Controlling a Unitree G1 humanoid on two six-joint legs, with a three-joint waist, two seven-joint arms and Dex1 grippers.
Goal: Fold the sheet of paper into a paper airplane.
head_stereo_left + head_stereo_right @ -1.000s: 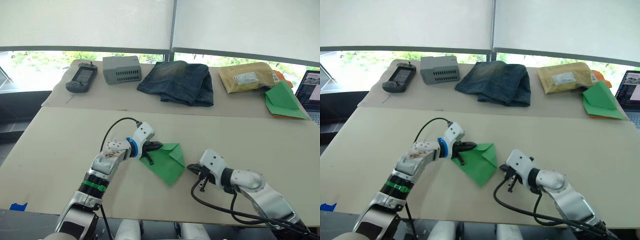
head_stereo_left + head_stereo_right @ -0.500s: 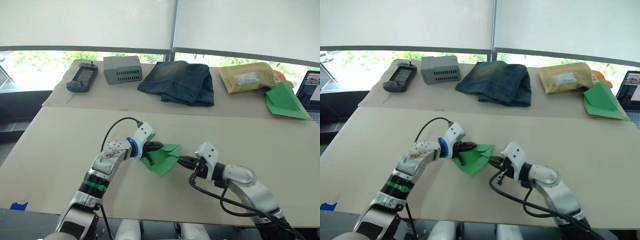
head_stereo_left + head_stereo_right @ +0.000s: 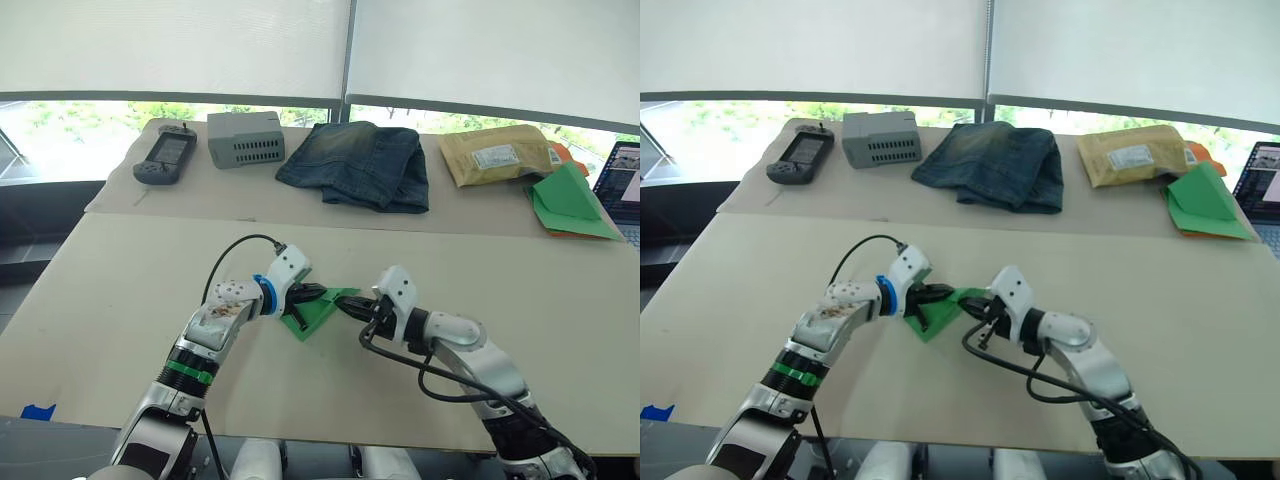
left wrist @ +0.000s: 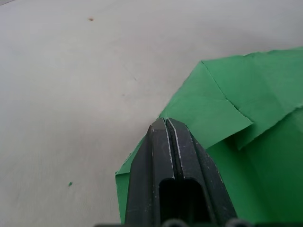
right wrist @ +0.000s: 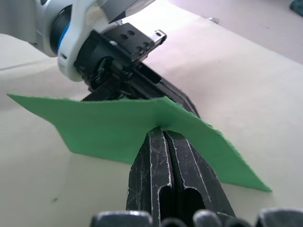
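Left gripper (image 3: 318, 293) is clamped on the sheet of paper (image 3: 312, 310) mid-table to pin it, while right gripper (image 3: 347, 305) pinches the opposite flap, apparently to fold it over.

Bright window backlight, soft shadows, sharp focus

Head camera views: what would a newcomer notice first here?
The bright green sheet of paper at the near table's middle, pinched between the left gripper and the right gripper, both shut on it from opposite sides. Then the folded jeans on the far table.
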